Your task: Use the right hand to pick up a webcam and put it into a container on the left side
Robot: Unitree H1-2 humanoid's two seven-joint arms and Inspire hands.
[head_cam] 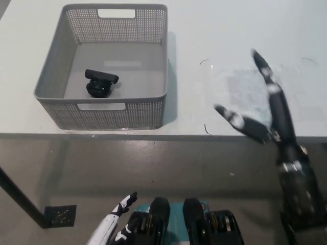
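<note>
The black webcam [101, 82] lies on the floor of the grey mesh basket [56, 62] at the table's [214, 30] left, so placement looks finished. The right hand [265, 115] hovers near the table's near-right edge, fingers spread, empty. The left hand [113, 223] rests low, below the table's near edge; its grip is unclear.

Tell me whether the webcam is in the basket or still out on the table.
In. The black webcam lies on the floor of the grey basket, left of its middle. The black right hand is open and empty over the table's near edge.

No legible text, label, brand, number or sign appeared on the container [61, 115], webcam [100, 82] or table [219, 30].
</note>
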